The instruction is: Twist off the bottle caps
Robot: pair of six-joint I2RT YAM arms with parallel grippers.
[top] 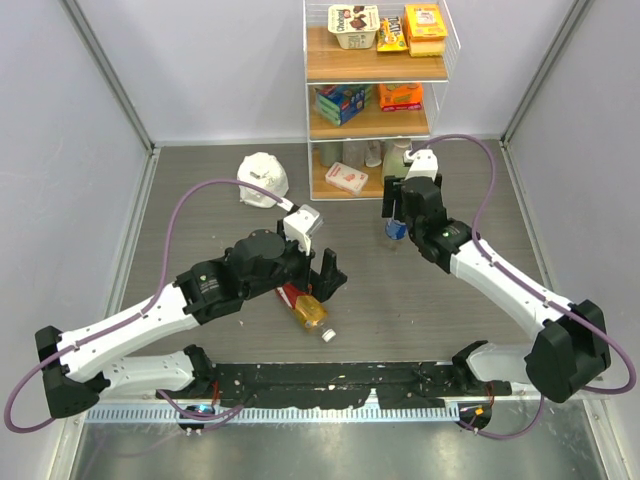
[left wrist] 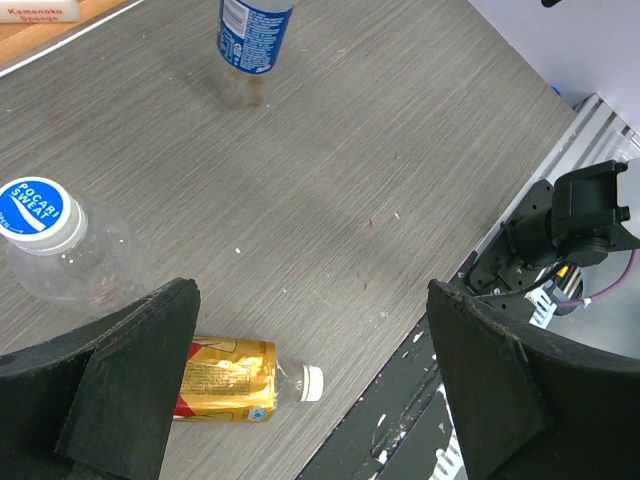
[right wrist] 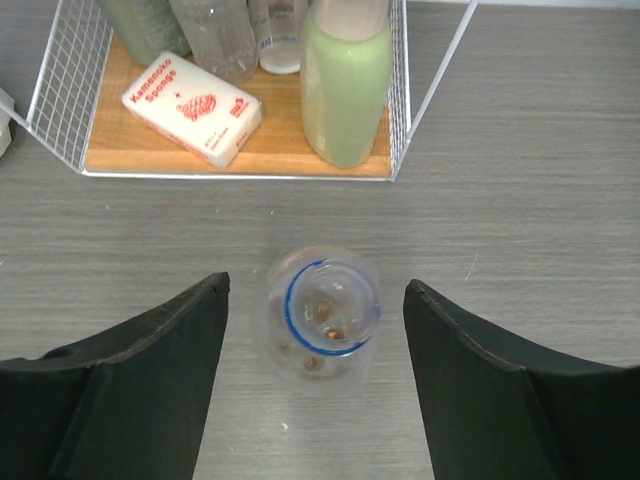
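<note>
Your right gripper (right wrist: pixel 315 285) hangs straight over the upright blue-label bottle (right wrist: pixel 322 315) with its jaws apart. The bottle stands between them, neither finger touches it, and the claw carries nothing. From that wrist view you look down an open neck to the residue at the bottom, so this bottle reads as uncapped. Where its cap lies I cannot tell, as it shows in none of the views. Your left gripper (top: pixel 325 272) is spread fully wide and empty, hovering above the amber bottle (left wrist: pixel 225 380), which lies on its side on the table (left wrist: pixel 400 150) near the front edge, its white cap (left wrist: pixel 312 382) still screwed on and pointing toward the arm bases. Just beside it, to the left in the left wrist view, stands the clear bottle (left wrist: pixel 70 265) with its blue cap (left wrist: pixel 32 208) also in place. By my reading one cap is done and two are left, and you sit between bottles rather than mid-twist. The next move calls for a two-handed hold: one claw clamps a bottle body so it cannot spin, the other closes squarely on the ribbed cap and turns. The clear bottle is already upright, so it looks the easier pick. The amber one will likely roll unless you pin it or stand it up first. Lift the right arm clear before swinging it across — the wire rack (right wrist: pixel 290 150) and its pale green bottle (right wrist: pixel 345 90) stand close behind the blue-label bottle.
</note>
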